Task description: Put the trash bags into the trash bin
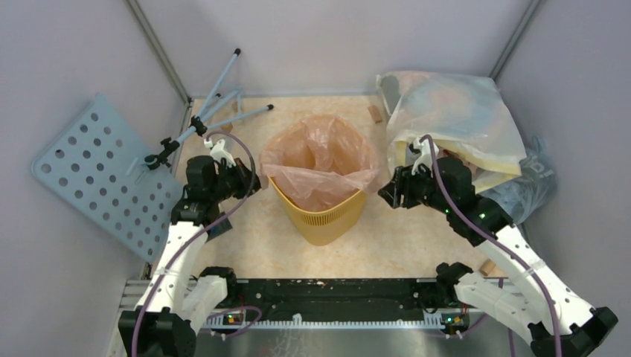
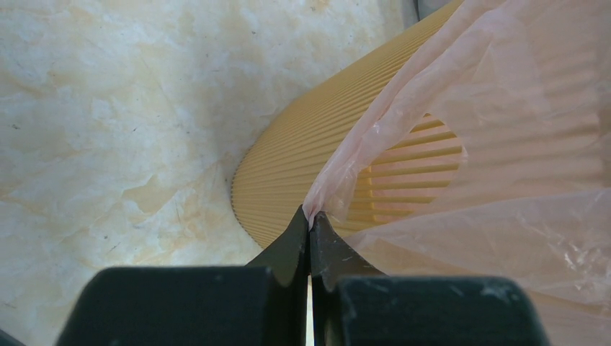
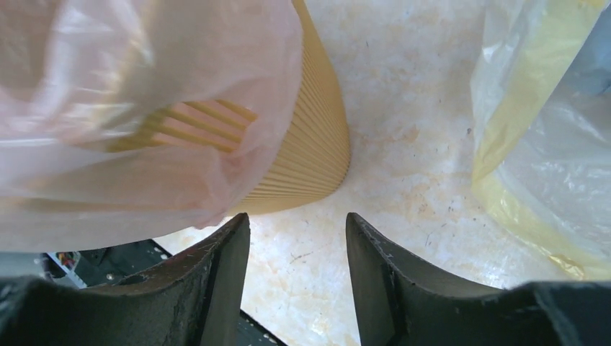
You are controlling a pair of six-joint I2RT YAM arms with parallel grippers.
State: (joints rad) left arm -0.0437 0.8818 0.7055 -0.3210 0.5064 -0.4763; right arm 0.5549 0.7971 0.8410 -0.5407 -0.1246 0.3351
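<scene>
The pale pink trash bag point(image 1: 320, 160) sits inside the yellow-orange trash bin point(image 1: 324, 219) at the middle of the desk point(image 1: 253, 245), its mouth spread over the rim and its film drooping down the ribbed outer wall. The step in hand looks like the last seating of the bag. The left end effector point(image 2: 310, 238) is pinched tight on a fold of the bag's edge by the bin's left side. The right end effector point(image 3: 297, 274) stands half parted, holding nothing, just beside the bin's right wall. Next, the left fold probably needs drawing down over the rim before a gentle release, since such thin film may cling and lift. The desk is mottled cream. A whitish-yellow sack point(image 1: 454, 111) and a grey-blue bag point(image 1: 532, 182) fill the far right corner, and a pale blue perforated panel point(image 1: 97, 171) and a tripod stand point(image 1: 223, 97) lean at the left, between plain grey walls.
</scene>
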